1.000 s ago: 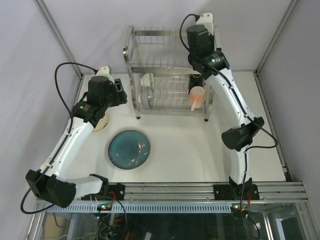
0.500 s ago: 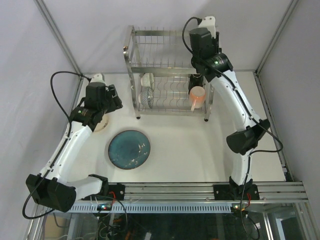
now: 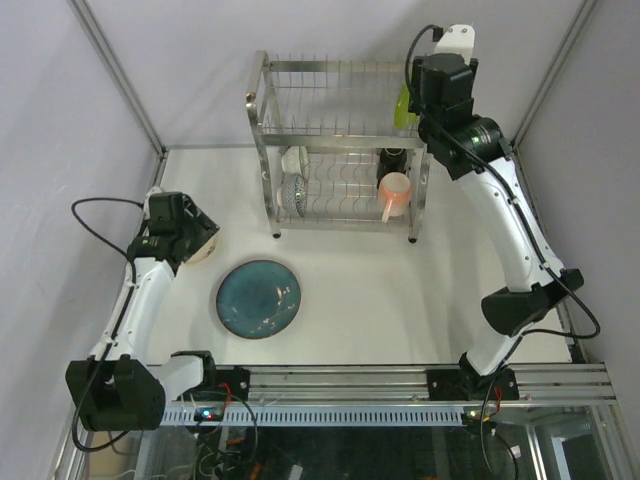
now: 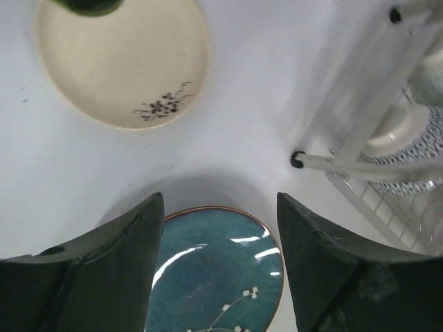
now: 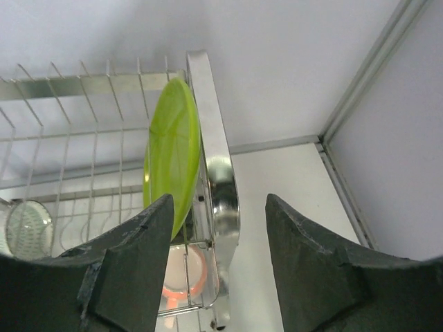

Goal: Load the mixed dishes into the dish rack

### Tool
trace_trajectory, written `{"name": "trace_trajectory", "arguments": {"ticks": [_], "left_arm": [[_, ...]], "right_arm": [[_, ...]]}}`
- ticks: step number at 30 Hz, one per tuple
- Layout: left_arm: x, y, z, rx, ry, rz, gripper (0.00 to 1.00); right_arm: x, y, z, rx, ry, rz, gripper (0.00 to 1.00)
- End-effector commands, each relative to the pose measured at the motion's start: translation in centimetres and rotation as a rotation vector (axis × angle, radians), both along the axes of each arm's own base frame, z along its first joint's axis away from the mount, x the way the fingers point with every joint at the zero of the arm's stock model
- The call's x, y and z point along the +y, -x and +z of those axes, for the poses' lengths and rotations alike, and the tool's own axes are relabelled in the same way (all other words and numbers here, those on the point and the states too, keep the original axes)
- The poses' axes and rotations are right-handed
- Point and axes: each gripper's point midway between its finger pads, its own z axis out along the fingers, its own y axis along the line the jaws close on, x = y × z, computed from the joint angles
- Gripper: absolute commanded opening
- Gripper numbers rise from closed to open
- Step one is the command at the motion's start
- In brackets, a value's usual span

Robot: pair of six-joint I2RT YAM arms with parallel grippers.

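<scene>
The dish rack [image 3: 340, 150] stands at the back of the table. The lime-green plate [image 3: 403, 105] stands on edge in its upper tier at the right end, also in the right wrist view [image 5: 172, 152]. The pink mug [image 3: 394, 190], the patterned bowl [image 3: 293, 195] and the cream mug [image 3: 296, 158] sit in the lower tier. My right gripper [image 5: 219, 200] is open and empty above the rack's right rail [image 5: 214, 166]. The blue-grey plate [image 3: 258, 298] and the cream plate [image 4: 121, 62] lie on the table. My left gripper [image 4: 220, 200] is open and empty above the table between them.
A rack foot [image 4: 297, 160] stands on the table right of the left gripper. A dark round object [image 4: 86, 5] sits at the cream plate's far edge. A small pale green round dish [image 5: 28, 225] shows in the lower tier. Cage posts and walls stand close behind and right of the rack.
The right gripper has pulled up and to the right, away from the rack, and the lime-green plate now shows standing in the upper tier. The left arm has swung left, away from the rack.
</scene>
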Motion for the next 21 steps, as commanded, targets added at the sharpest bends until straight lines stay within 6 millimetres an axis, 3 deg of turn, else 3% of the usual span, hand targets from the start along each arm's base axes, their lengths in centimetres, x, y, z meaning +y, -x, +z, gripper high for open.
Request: {"name": "trace_trajectory", "arguments": {"ticks": [1,8,15,21], "left_arm": [[1.8,0.8,-0.8,-0.035,0.128,0.159,0.7],[4.4,2.0,-4.7,-0.018,0.291,0.403,0.7],[6.0,2.3,-7.6,0.0,0.367,0.597,0.69],[6.9,0.8,-8.8,-0.014,0.393,0.68,0.67]], "right_arm": [[0.3,2.0,4.3,-0.128,-0.133,0.075,0.56],[-1.6,5.0,7.8,-0.231,-0.273,0.122,0.58],[-4.5,7.0,8.4,-0.283,-0.347,0.115,0.58],[-6.8,8.1,8.2,-0.306,-0.355,0.088,0.57]]}}
